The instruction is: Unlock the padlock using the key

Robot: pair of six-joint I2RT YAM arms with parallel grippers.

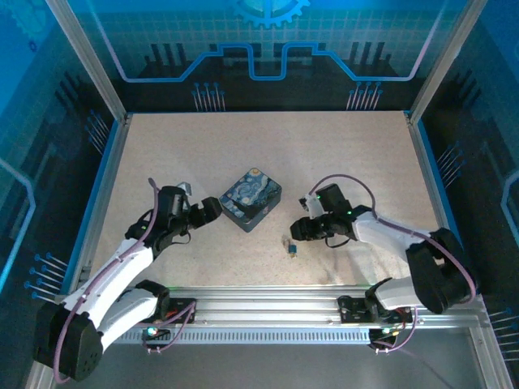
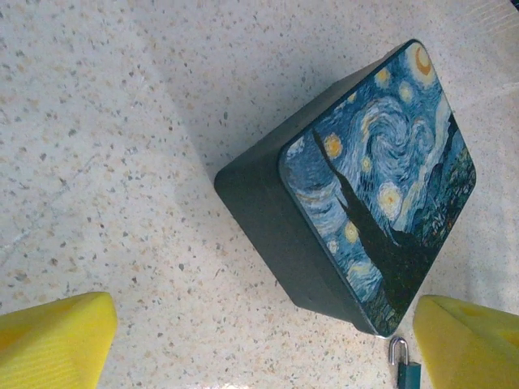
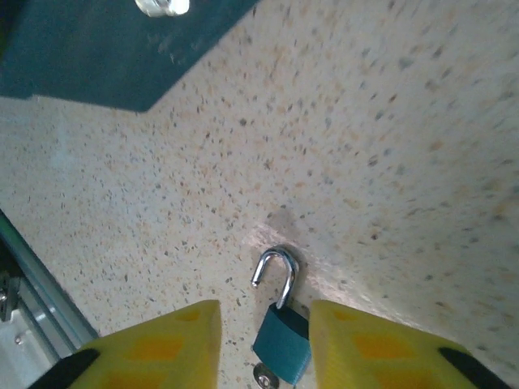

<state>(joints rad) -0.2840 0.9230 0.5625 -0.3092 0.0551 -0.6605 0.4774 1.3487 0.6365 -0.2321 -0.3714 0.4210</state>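
Blue padlock judged unlocked; release step in hand.
Small blue blocky padlock (image 3: 282,347), steel shackle sprung, lies on the speckled table (image 3: 405,162) between the right claw's (image 3: 261,324) parted fingers, ungripped. Right claw released. Next: withdraw clear.

The left hand (image 2: 263,348) is spread wide, and the right hand (image 3: 266,340) sits low with fingers partly apart.

Top view overhead, far; wrist views close, downward; padlock (image 3: 282,347) shared.
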